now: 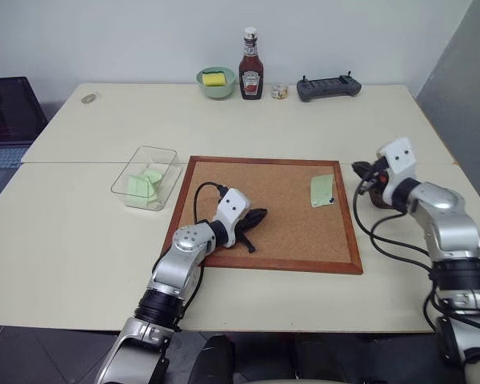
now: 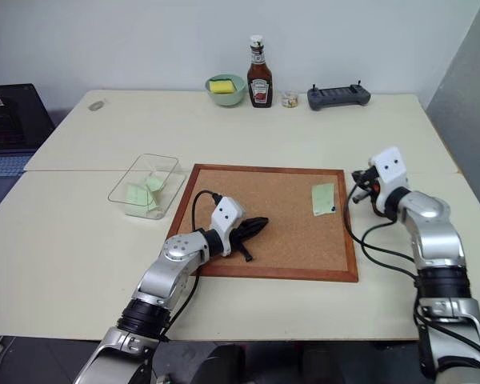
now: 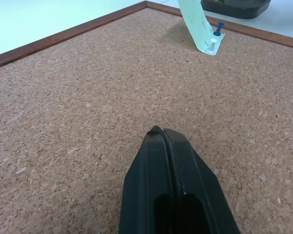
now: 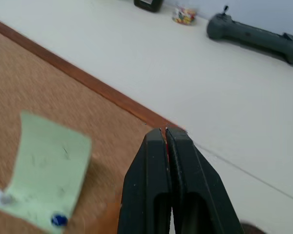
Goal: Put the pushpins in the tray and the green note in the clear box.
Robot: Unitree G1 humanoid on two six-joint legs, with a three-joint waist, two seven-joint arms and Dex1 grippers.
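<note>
- The green note (image 1: 322, 191) lies on the right part of the corkboard (image 1: 264, 232), near its right frame. One end curls up off the cork while the near corner is still pinned down.
- At that pinned corner sit a blue pushpin (image 3: 219, 28) and a pale one (image 3: 211, 45), side by side. A trace of red shows between the right end effector's closed tips; likely a pin head, though I cannot be sure.
- Handling, as a judgement: the note is thin, limp paper, nearly weightless and easy to crease or tear if pulled while pinned. The lifted free edge looks the best place to pinch, once the pins are out.
- The pins are tiny, hard and slick-headed; take each by the plastic head and pull straight out.
- The tray (image 3: 237, 7) rests on the tabletop just right of the board's frame, close to the note.
- The clear box (image 1: 146, 178) stands left of the board and already holds pale green slips.
- The right end effector (image 1: 366, 171) hovers near the tray with fingers together.
- The left end effector (image 1: 258, 216) rests low over the board's middle, fingers together and empty.
</note>
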